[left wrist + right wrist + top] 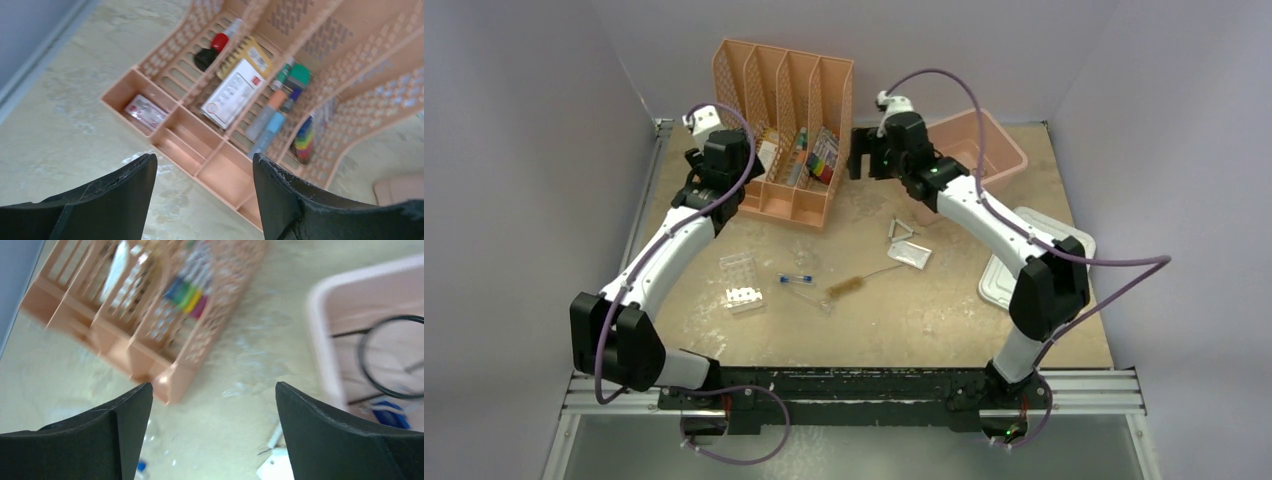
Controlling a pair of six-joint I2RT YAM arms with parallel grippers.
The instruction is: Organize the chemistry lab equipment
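I am holding both hands up at the far side of the table, and both are empty. My left gripper is hanging spread wide over the near left corner of the organizer, at about 11 o'clock from my bases, with nothing between its fingers. My right gripper is gaping too, over bare tabletop between the organizer and the tub, at about 12 o'clock.

The ring is lying inside the tub, at 3 o'clock from my right fingers. The other loose pieces are waiting mid-table: the rack between 10 and 11 o'clock, the tube and the brush in the centre, and the triangle just toward 1 o'clock. My right wrist view is smeared, so the blue thing under the ring may be a capped tube.

I am judging the triangle to be my right hand's nearest pick. To do it well, I am planning to turn the wrist so my fingers straddle one wire side squarely, sink until the tips are almost brushing the table, then close slowly so the thin wire is not skidding away.
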